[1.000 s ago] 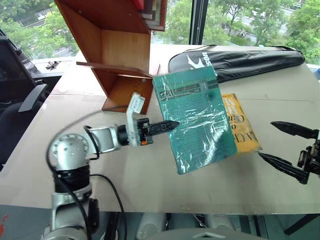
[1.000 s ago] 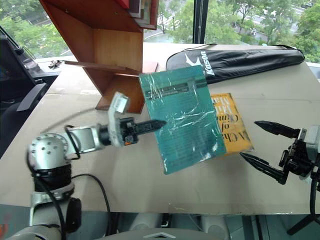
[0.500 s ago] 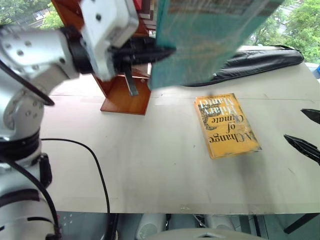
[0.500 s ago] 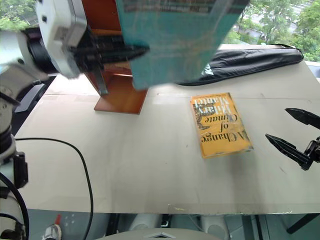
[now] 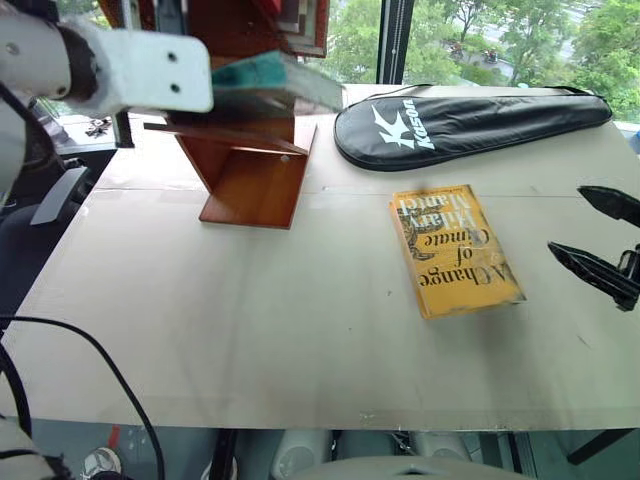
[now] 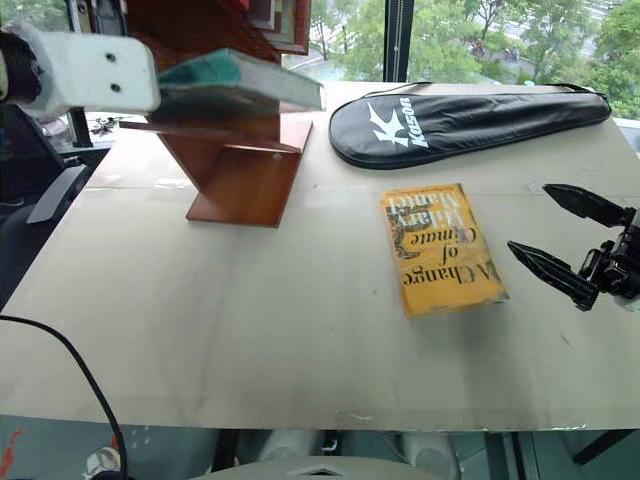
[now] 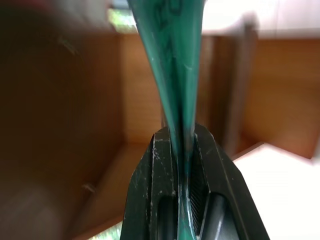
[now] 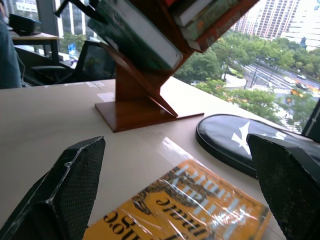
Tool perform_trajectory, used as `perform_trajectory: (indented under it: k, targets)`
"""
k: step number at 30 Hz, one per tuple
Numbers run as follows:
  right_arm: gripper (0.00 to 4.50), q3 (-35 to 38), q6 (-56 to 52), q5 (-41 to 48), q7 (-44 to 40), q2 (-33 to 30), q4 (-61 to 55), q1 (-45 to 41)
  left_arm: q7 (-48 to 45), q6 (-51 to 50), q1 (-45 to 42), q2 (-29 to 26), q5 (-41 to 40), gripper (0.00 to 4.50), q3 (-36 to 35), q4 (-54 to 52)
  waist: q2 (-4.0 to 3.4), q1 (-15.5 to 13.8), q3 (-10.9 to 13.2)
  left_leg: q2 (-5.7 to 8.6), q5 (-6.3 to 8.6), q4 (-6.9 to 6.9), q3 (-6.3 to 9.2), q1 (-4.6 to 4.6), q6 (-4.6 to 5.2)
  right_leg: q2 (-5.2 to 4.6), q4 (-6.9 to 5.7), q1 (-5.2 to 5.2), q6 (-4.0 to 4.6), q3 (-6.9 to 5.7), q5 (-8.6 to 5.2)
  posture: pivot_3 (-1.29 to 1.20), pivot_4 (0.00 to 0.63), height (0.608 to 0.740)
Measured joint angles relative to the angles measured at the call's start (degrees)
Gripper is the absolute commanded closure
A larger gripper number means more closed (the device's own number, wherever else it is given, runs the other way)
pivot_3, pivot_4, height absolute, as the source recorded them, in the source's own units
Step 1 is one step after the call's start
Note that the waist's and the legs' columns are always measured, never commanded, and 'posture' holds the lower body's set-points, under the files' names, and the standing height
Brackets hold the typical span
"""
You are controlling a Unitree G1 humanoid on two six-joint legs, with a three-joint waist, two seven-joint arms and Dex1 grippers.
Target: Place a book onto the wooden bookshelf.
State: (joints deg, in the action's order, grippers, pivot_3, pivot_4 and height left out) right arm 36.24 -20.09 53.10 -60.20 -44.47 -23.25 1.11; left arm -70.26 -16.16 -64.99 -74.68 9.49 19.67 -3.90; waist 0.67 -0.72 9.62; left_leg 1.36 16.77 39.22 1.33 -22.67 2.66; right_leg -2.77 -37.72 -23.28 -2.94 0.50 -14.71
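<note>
- The left gripper is clamped on the book, which is held at a slant and raised off the table, reaching from the gripper into the wooden bookshelf.
- Past the gripper, the bookshelf's slanted panels sit close on both sides of the book; a thin slanted board runs just under it.
- Other books already stand in the upper compartment, above the held one.
- The right gripper hangs over the table's right edge, its two black fingers spread wide apart with nothing between them.
- A yellow-orange book lies flat on the table just beside the right gripper, toward the shelf.
- A black racket bag lies beyond that book, well apart from both grippers.
- The table is pale and matte.
- Windows behind show green trees; an office chair stands by the table's left side.
</note>
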Motion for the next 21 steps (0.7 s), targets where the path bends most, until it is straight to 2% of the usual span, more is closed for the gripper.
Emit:
perform_trajectory:
  k: [6, 14, 17, 18, 19, 21]
  targets:
    - [0.00, -0.31, -2.10, 6.58, 4.00, 0.27, -4.24, -4.23, -4.54, -2.91, -0.83, 3.40, 5.78, 4.42, 0.07, 0.09, -0.01, 0.26, -0.01, 0.00, 0.04, 0.07, -0.01, 0.04, 0.08, 0.02, -0.27, -0.07, 0.00, 0.04, 0.01, 0.00, 0.150, 0.740]
    - [0.00, -2.16, -2.32, 7.74, 4.63, 0.43, -4.92, -4.79, -5.04, -0.82, 1.43, 4.75, 9.71, 4.42, -1.13, 0.12, -0.17, 0.71, -0.13, -0.01, 0.09, 0.09, -0.08, 0.21, 0.19, 0.01, -0.45, -0.03, 0.01, 0.18, 0.02, 0.00, 0.150, 0.740]
    - [0.00, -2.59, -2.31, 7.65, 4.56, 0.43, -4.79, -4.83, -4.78, -2.48, 1.48, 6.81, 11.18, 4.42, -1.21, 0.93, -0.18, 0.82, -0.13, -0.01, 0.09, 0.09, -0.07, 0.45, 0.20, 0.03, -0.60, 0.14, 0.01, 0.19, 0.01, 0.00, 0.150, 0.740]
    - [0.00, -2.70, -2.32, 7.59, 4.54, 0.43, -4.74, -4.79, -5.14, -4.61, 1.40, 7.79, 11.09, 3.68, -1.52, 1.09, -0.18, 0.87, -0.13, -0.01, 0.10, 0.08, -0.08, 0.61, 0.20, 0.04, -0.62, 0.27, 0.01, 0.19, 0.01, 0.00, 0.150, 0.740]
    - [0.00, -2.80, -2.32, 7.54, 4.55, 0.43, -4.66, -4.80, -5.64, -6.99, 1.25, 8.98, 10.74, 3.42, -1.84, 1.15, -0.18, 0.95, -0.12, -0.01, 0.10, 0.08, -0.06, 0.73, 0.21, 0.06, -0.62, 0.42, 0.01, 0.18, 0.00, 0.00, 0.150, 0.740]
    - [0.00, -3.03, -2.34, 7.48, 4.55, 0.39, -4.40, -4.84, -6.61, -11.25, 1.16, 10.73, 9.65, 2.56, -2.17, 1.15, -0.05, 1.12, -0.05, -0.02, 0.10, 0.10, -0.03, 0.72, 0.21, 0.08, -0.61, 0.44, 0.01, 0.15, 0.00, 0.00, 0.150, 0.740]
